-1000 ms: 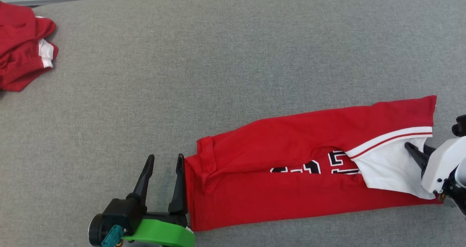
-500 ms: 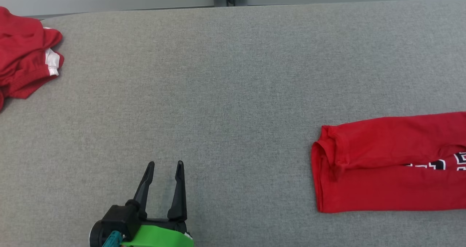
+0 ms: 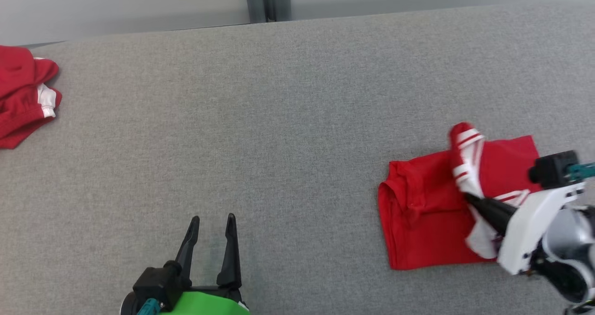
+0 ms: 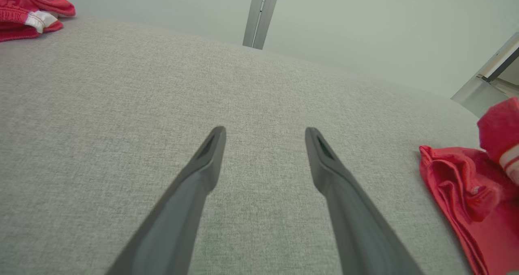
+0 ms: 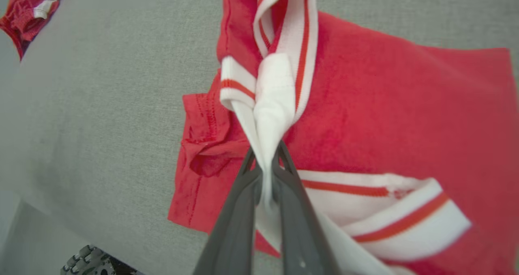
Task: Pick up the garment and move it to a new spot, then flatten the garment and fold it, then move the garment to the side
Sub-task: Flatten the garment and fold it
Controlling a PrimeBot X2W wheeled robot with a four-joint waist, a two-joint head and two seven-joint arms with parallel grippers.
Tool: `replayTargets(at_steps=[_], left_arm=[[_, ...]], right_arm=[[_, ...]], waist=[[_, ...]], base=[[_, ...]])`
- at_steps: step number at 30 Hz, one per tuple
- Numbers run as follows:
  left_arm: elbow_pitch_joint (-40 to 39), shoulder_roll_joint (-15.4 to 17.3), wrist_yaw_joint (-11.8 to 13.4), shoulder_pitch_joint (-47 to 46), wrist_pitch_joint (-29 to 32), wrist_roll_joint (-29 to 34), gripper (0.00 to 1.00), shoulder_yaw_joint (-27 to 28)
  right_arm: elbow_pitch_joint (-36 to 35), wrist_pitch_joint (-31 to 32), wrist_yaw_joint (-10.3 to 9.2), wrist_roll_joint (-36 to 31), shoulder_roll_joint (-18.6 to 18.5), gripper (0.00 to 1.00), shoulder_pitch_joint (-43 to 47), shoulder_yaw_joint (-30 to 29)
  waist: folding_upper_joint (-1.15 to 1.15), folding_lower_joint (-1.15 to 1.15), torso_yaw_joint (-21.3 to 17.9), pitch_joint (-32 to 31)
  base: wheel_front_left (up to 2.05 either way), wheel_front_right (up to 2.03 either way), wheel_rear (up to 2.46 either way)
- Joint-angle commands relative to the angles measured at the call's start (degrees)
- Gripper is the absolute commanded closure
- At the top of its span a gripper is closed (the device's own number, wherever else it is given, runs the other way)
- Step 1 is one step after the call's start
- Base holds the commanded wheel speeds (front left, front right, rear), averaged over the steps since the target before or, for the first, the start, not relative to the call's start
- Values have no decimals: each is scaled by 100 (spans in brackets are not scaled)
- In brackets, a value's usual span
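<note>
Your left gripper (image 3: 213, 217) rests at lower left, fingers apart and empty, well apart from the red jersey (image 3: 418, 213) lying half-doubled on the grey padded surface (image 3: 297, 120) at the right. Your right gripper (image 3: 470, 199) is clamped on the jersey's white striped trim (image 5: 275, 100); to fold cleanly, carry that edge low and straight over the lower layer and release once the layers lie square.

Garment (image 3: 418, 213): bright red, white panel, white trim with thin red stripes (stripe count unclear where bunched). Table (image 3: 279, 120): mottled grey weave. Clothes pile (image 3: 18, 106): red, white band. Left gripper (image 3: 213, 218): black fingers, green cover, teal plug. Right gripper (image 3: 469, 198): dark fingers, white housing.
</note>
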Motion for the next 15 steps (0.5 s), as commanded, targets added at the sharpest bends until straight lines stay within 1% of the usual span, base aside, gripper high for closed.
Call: replayTargets(at_steps=[1,3,5,7,11,15], left_arm=[[29,0,64,66,-17,-74,0,-19],[50,0,139,36,-18,-126,0,-19],[74,0,181,28,-18,-107,0,-26],[99,0,217,34,-18,-116,0,-9],[122,-1,240,86,-18,-150,0,3],[155,-1,249,136,-18,-188,0,-55]], right_arm=[[-2,-103,0,-114,243,100,11,98],[92,-264,0,-216,712,100,40,258],[220,-408,1,-356,1050,100,87,370],[363,-537,1,-437,1308,100,110,409],[591,-747,1,-602,1575,100,79,417],[764,-886,1,-721,1710,100,-2,405]], waist=[[0,0,-36,-42],[0,0,-33,-39],[0,0,-30,-60],[0,0,-27,-69],[0,0,-33,-94],[0,0,-33,-139]], base=[[0,0,0],[0,0,0],[0,0,0],[0,0,0],[0,0,0],[0,0,0]])
